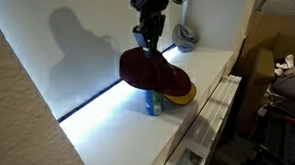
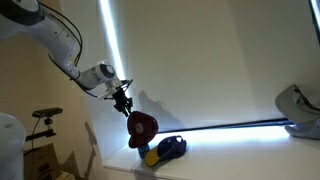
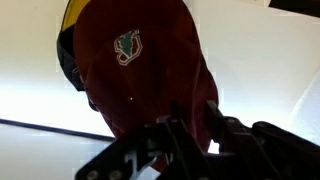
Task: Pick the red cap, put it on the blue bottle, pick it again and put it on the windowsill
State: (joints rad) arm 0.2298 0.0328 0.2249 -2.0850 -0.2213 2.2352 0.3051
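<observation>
The red cap [image 1: 147,70] sits tilted over the top of the blue bottle [image 1: 153,102], which stands upright on the windowsill [image 1: 105,134]. My gripper [image 1: 149,44] reaches down onto the cap's crown and is part open, not gripping its fabric. In an exterior view the cap [image 2: 143,126] rests on the bottle [image 2: 152,156] below the gripper. In the wrist view the cap [image 3: 135,60], with its green emblem, fills the frame, and the fingers [image 3: 194,106] are parted at its near edge. The bottle is hidden there.
A navy-blue cap with a yellow brim [image 1: 181,93] lies on the sill just beside the bottle; it also shows in the other views [image 2: 171,148] [image 3: 68,40]. A grey object [image 1: 186,36] lies further along the sill. The sill's front edge drops to a radiator [image 1: 214,115].
</observation>
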